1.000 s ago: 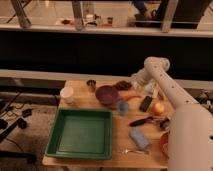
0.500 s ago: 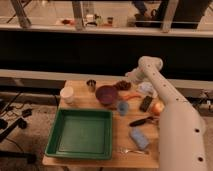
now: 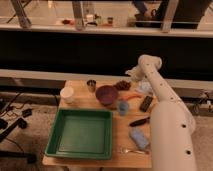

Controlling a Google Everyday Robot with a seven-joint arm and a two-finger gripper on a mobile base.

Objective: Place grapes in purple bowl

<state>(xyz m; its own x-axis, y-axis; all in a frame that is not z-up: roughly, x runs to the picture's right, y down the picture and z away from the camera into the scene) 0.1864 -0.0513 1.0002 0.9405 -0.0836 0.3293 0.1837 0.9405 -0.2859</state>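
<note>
Lying near the tabletop's [image 3: 82,100] far edge, beside the purple bowl's [image 3: 106,95] far-right rim: grapes [image 3: 122,85]. Hovering just above and to their right: gripper [image 3: 132,75], fingers spread, holding nothing.

- Pale wooden table top [image 3: 82,102]: matt, light grain-coloured finish.
- Green rectangular tray [image 3: 80,132]: looks like plastic, smooth, with a faint sheen.
- Round purple bowl [image 3: 106,95]: plain, smooth, dull rather than glossy.
- Dark reddish-purple grapes [image 3: 122,85]: bumpy, lumpy surface.
- Small grey cup [image 3: 91,85]: looks like metal, with a dull shine.
- White cup [image 3: 67,94]: matt; paper or plastic, cannot tell.
- White robot arm [image 3: 167,125]: smooth hard shell, softly glossy.
- Pale gripper [image 3: 134,75], above the table's far edge near the grapes: the same smooth finish, fingers spread.
</note>
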